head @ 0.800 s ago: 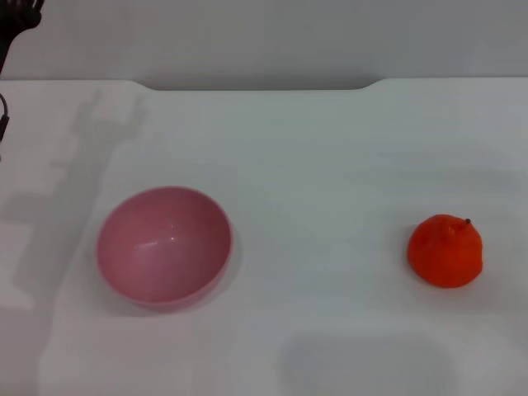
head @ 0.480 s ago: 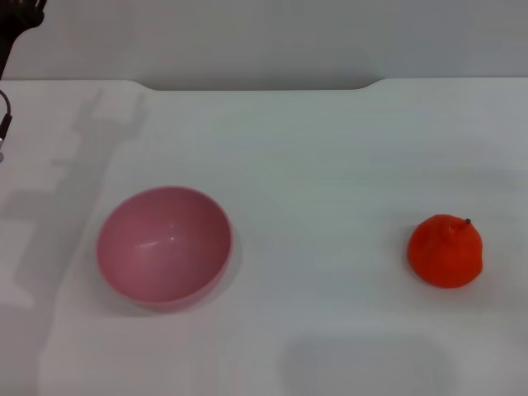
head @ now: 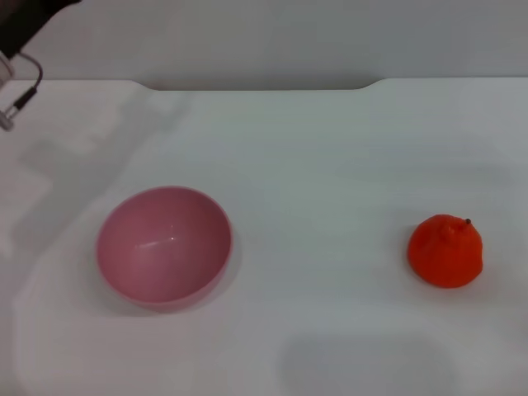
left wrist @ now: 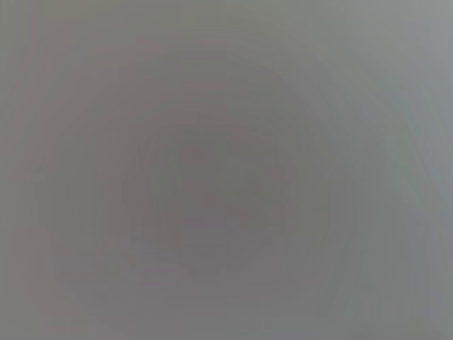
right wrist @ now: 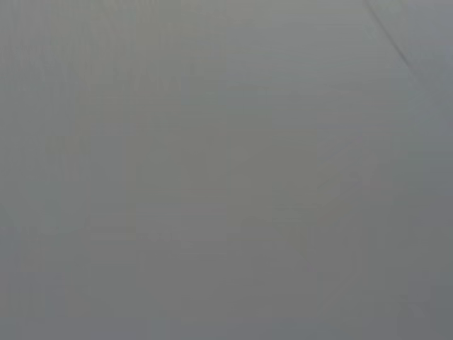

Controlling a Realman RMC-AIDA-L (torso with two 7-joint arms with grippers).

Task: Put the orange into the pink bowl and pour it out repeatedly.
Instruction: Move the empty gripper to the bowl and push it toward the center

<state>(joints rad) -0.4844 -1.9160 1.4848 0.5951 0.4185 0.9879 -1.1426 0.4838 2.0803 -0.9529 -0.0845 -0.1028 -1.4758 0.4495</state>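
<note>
While nothing on the desk (head: 330, 148) is yet in hand, I log the items as follows.

Item one: the small, bumpy, bright red-orange fruit, the orange (head: 445, 251), sitting at the right of the head view, a little below mid-height, its pointed top and dark stem tipped toward the upper right. It rests on bare white desk, touching nothing.

Item two: the round, glossy pink plastic bowl (head: 163, 246), upright and empty, at the left of the head view on about the same level. Bowl and orange are well apart, with open desk between them.

Item three: the left arm (head: 21, 29), only a dark section with a cable at the upper left corner, well away from the bowl. Its jaws are out of frame, so I cannot tell how they stand or whether they hold anything.

Item four: the right arm, not in the head view at all; its jaws are unseen too. Both wrist views give only featureless grey.

Judgement: the orange lies on my right side, so the right arm looks the better placed to fetch it, then carry it leftward across the desk to the bowl. The fruit is roundish, so approach angle should matter little. The task looks to be at its start.
</note>
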